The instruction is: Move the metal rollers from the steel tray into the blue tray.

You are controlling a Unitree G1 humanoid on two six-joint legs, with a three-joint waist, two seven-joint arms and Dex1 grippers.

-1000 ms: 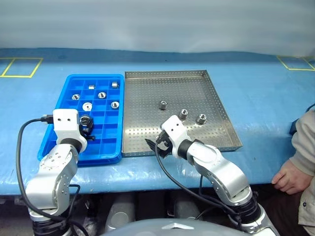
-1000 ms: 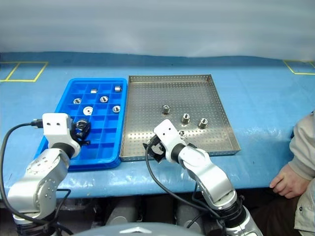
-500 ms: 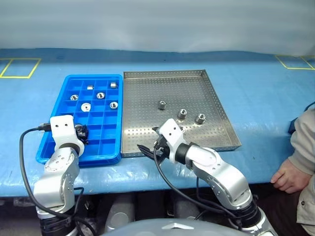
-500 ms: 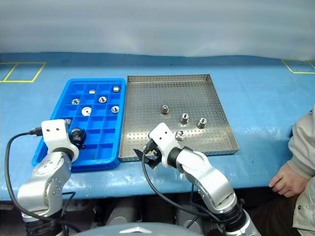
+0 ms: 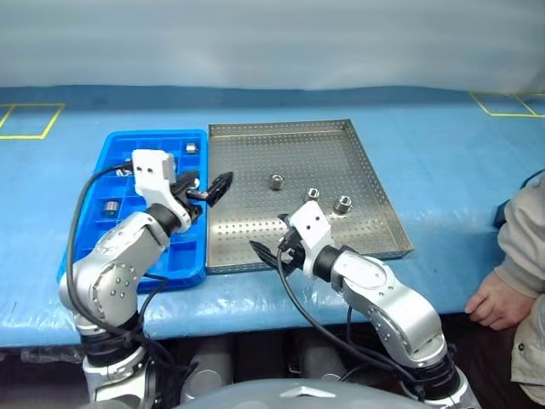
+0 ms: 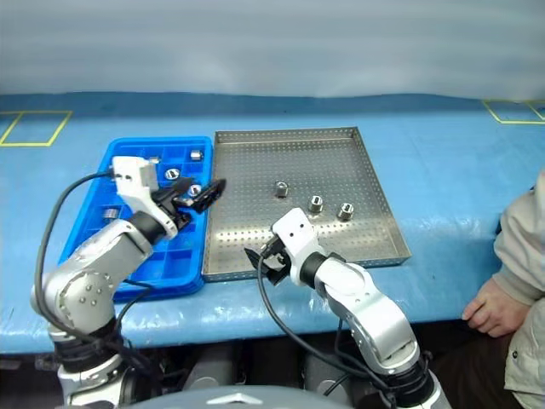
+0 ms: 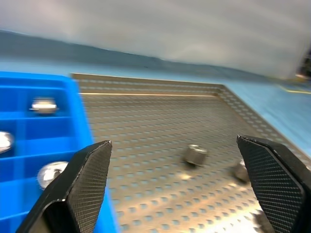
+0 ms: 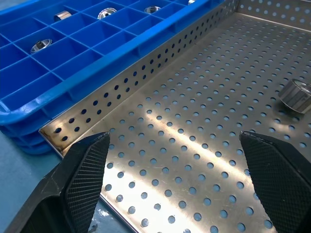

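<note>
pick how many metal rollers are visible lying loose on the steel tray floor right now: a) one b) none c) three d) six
c: three metal rollers lie apart on the perforated floor of the steel tray, ahead of the right gripper.

No legible text, labels, brands or nos. anywhere; yellow outline markings on tabletop (image 5: 255, 102) carry no writing.

arms: silver-white jointed shells | cables: black loops | hands: textured black fingers (image 8: 82, 179)
</note>
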